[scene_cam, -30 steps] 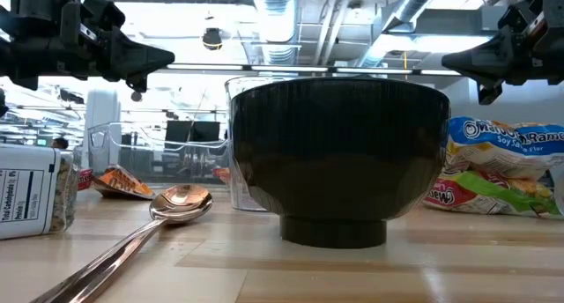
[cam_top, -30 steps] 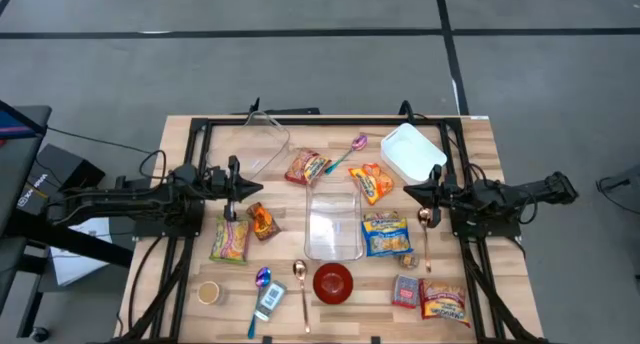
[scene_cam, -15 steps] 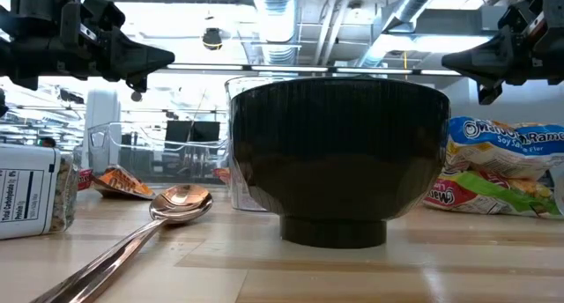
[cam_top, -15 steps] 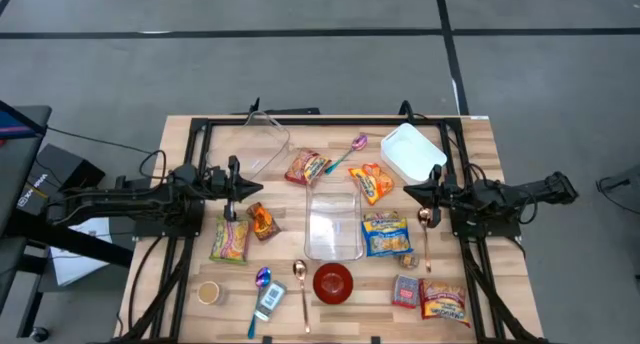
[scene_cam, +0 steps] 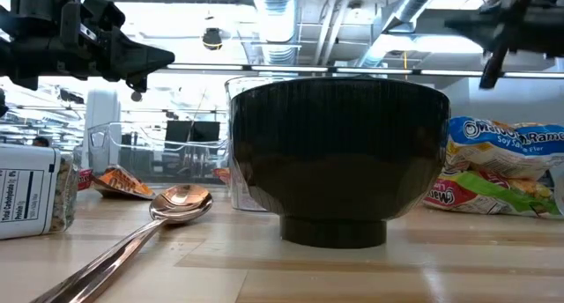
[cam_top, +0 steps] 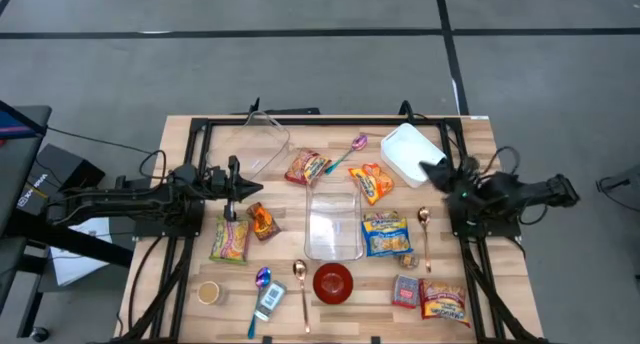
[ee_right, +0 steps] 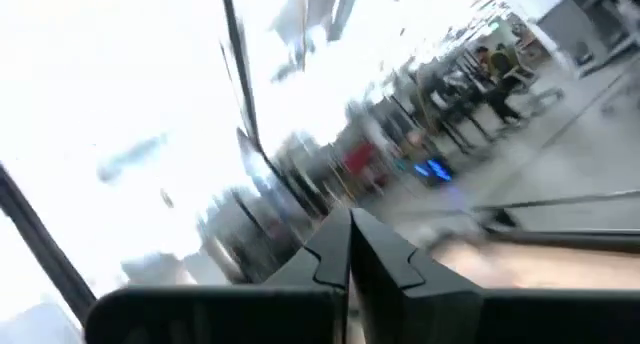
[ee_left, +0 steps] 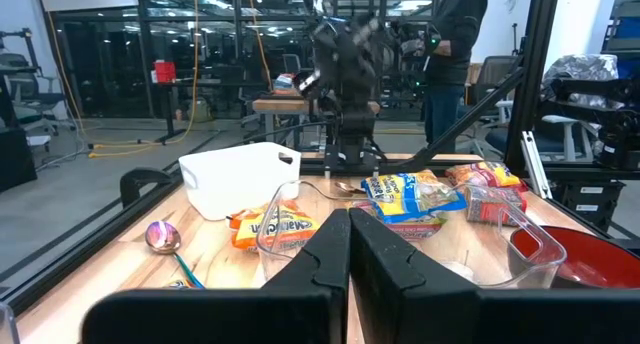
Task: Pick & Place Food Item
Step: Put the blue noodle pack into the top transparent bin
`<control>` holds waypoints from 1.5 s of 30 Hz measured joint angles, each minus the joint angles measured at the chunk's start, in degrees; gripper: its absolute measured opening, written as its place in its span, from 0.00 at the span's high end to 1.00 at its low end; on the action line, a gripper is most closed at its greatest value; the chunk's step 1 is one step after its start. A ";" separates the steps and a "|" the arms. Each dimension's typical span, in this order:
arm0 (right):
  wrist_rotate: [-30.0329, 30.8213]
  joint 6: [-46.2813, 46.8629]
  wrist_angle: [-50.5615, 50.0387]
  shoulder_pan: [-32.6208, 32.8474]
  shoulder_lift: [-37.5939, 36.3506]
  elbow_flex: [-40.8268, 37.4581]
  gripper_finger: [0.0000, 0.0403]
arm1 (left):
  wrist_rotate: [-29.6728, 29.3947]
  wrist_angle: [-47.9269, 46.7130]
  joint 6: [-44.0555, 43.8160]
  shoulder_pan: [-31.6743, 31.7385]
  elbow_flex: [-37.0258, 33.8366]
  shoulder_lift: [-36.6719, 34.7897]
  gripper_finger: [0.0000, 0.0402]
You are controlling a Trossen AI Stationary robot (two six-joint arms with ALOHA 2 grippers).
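Note:
Several food packets lie flat on the wooden table: an orange one (cam_top: 307, 167), an orange-yellow one (cam_top: 372, 182), a blue-yellow one (cam_top: 384, 233), a green-pink one (cam_top: 231, 240) and a red one (cam_top: 443, 302). My left gripper (cam_top: 258, 189) hangs shut above the table's left side, fingers level and pointing right, past the small orange packet (cam_top: 262, 221). In its wrist view the fingers (ee_left: 350, 234) meet with nothing between them. My right gripper (cam_top: 422, 166) is shut and tipped upward at the right, beside the white tub (cam_top: 410, 151). Its wrist view (ee_right: 350, 229) looks out across the room, tilted and blurred.
A clear container (cam_top: 333, 224) stands at the centre, another (cam_top: 262, 144) at the far left. A red bowl (cam_top: 333, 282) sits near the front edge. Copper spoons (cam_top: 424, 234) (cam_top: 301, 284), a blue spoon (cam_top: 262, 280), a pink spoon (cam_top: 352, 147), a jar (cam_top: 209, 292) and a bottle (cam_top: 270, 299) lie about.
My right gripper has risen and swung toward the table's far edge, next to the white tub. It has tipped its fingers upward and rolled about its own line, and it has stayed shut.

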 joint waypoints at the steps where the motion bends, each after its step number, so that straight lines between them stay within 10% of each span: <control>1: -0.20 1.34 2.50 -0.25 -0.05 0.56 0.99 | -0.02 0.01 -0.01 0.00 -0.01 0.00 1.00; 22: -8.92 0.55 6.00 0.55 0.07 1.64 0.99 | -0.05 7.99 -3.13 -0.22 -0.01 -0.02 1.00; 32: -33.56 -7.73 6.82 0.48 0.07 1.72 0.99 | 0.40 25.06 -18.13 -0.50 -0.01 0.02 1.00; 45: -32.46 -16.37 4.33 0.44 0.11 1.77 0.99 | 3.39 32.28 -9.80 -0.46 1.45 0.02 0.98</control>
